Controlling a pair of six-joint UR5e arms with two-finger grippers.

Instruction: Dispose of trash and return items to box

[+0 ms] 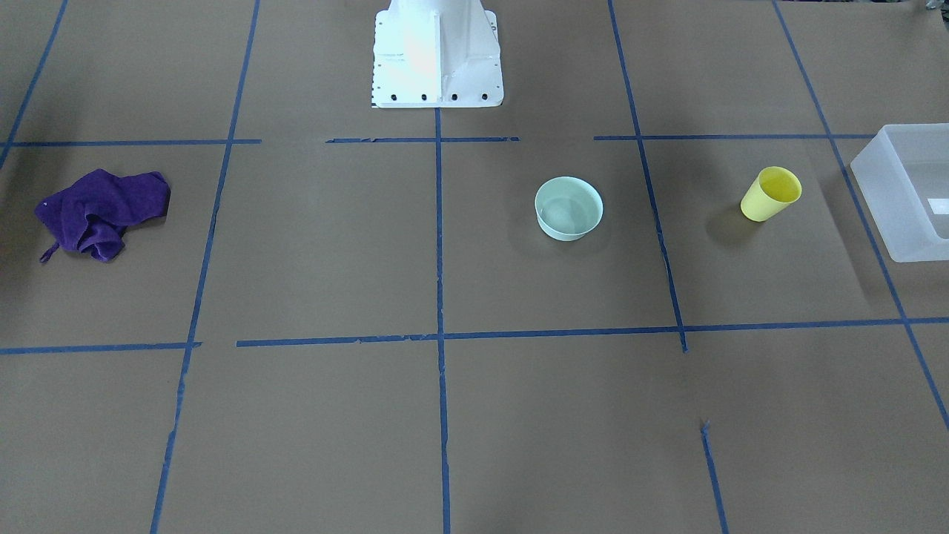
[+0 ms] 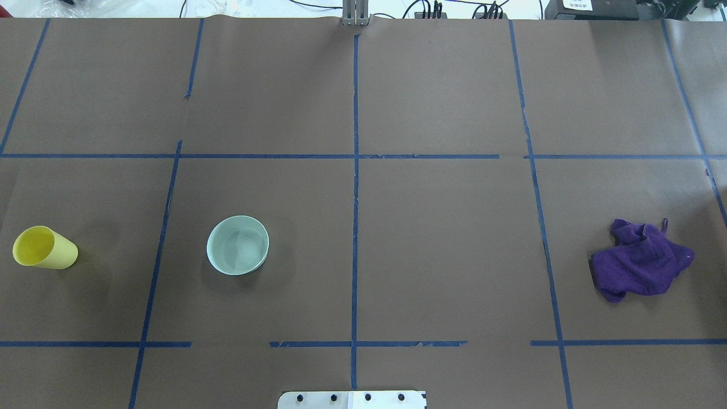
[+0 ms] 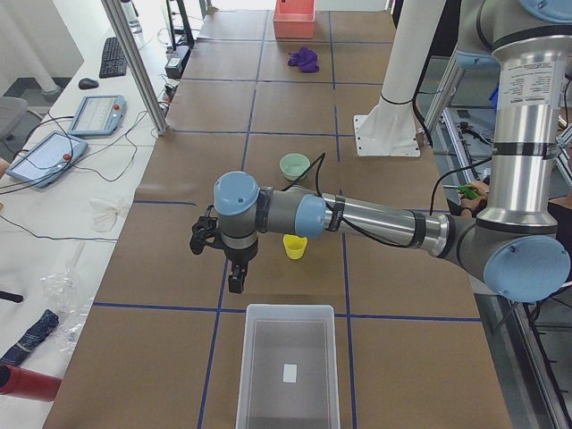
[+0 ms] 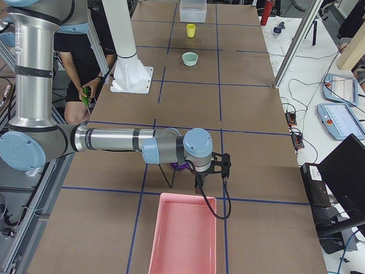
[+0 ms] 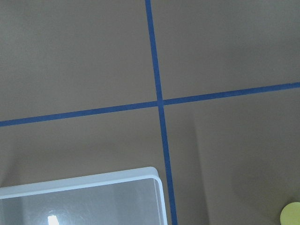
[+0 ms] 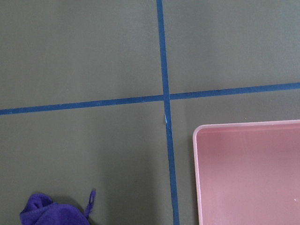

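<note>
Brown tabletop [image 2: 431, 238], nothing picked up yet.
Yellow cup [image 2: 44, 247] at nine o'clock of the bowl [image 2: 237, 245]; left fingers [image 3: 235, 284] and right fingers [image 4: 198, 181] open; next, grasp cup.

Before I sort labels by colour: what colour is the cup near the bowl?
The cup is bright yellow, shown best in the front-facing exterior view.

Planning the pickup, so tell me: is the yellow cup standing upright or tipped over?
Upright: the yellow cup stands on its narrow base, open mouth up.
</note>
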